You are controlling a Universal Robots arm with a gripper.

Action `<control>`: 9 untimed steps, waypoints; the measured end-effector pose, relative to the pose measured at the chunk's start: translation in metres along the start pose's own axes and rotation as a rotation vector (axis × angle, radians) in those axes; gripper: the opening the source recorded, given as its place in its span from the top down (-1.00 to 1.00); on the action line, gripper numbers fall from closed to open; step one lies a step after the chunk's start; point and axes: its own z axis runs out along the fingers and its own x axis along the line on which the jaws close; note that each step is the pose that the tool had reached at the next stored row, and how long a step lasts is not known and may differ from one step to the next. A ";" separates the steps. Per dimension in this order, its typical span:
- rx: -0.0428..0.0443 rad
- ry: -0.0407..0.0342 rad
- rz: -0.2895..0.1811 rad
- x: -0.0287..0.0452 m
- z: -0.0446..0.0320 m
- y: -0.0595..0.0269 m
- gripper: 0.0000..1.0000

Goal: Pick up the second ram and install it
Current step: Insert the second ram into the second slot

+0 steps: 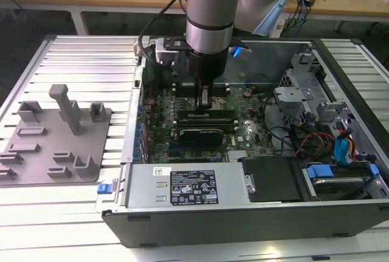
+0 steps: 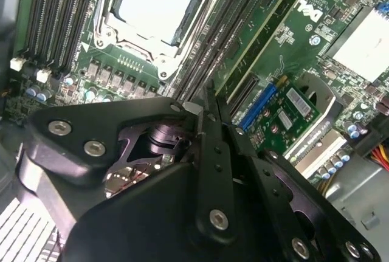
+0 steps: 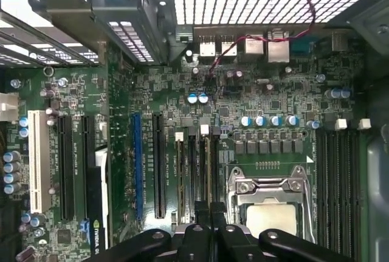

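One robot arm (image 1: pixel 209 6) with one gripper (image 1: pixel 205 109), one open computer case (image 1: pixel 243 225), one grey holder tray (image 1: pixel 36 165), one power supply (image 1: pixel 182 186) — and one motherboard (image 3: pixel 243 92) carrying one CPU socket (image 3: pixel 267 207), one white expansion slot (image 3: pixel 33 158), one blue slot (image 3: pixel 137 165) and two banks of black memory slots (image 3: pixel 337 177).

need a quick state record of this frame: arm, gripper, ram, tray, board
arm: arm reaching down into the open PC case
gripper: gripper low over the memory slots beside the CPU socket
ram: one green ram stick standing in a slot close to the gripper; held or released, cannot tell
board: motherboard lying flat in the case, socket uncovered
tray: grey holder tray on the slatted table, to the exterior view's left of the case
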 end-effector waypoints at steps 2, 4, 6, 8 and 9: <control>-0.0001 0.0001 -0.001 0.0000 0.0034 -0.0017 0.81; 0.0000 0.0000 -0.001 0.0000 0.0067 -0.0026 0.81; -0.0001 0.0003 -0.001 0.0000 0.0078 -0.0044 0.81; -0.0001 0.0002 -0.001 0.0010 0.0081 -0.0044 0.81; -0.0001 0.0003 -0.001 0.0011 0.0085 -0.0037 0.81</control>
